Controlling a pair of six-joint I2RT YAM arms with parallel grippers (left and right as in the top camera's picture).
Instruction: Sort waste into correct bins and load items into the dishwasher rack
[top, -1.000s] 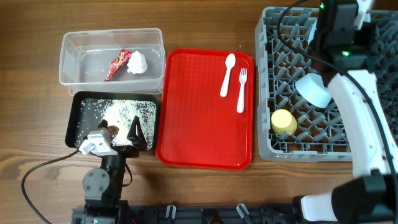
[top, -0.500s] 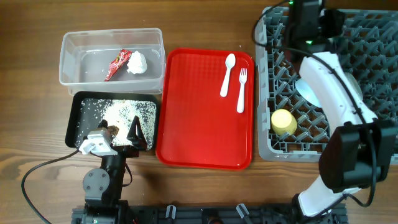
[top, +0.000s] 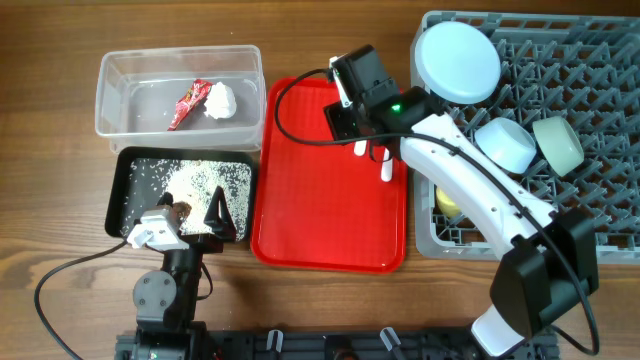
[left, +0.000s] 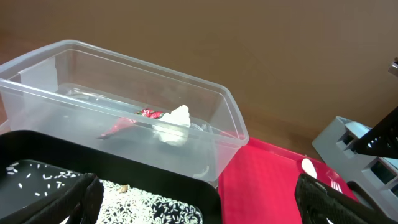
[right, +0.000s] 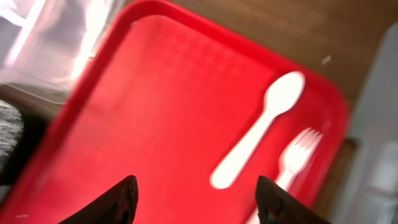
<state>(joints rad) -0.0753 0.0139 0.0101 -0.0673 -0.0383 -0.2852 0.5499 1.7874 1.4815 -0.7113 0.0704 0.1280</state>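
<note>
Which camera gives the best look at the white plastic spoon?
The right wrist view: the white spoon lies whole on the red tray, if slightly blurred. Overhead, the right arm hides all but its handle end. The left wrist view catches only its bowl.

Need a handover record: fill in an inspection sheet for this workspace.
Surface: wooden table.
Job's things: red sachet and tissue ball in clear tub; rice crumbs in black tray; plate, blue bowl, green bowl, yellow cup in rack; spoon and fork on red tray.
Clutter: nothing seen.
End effectors: left end effector open, empty, by black tray; right end effector open, empty, above red tray.
Cables: black cable looped on table, front left; second cable loops over red tray.
Surroundings: nothing seen.
</note>
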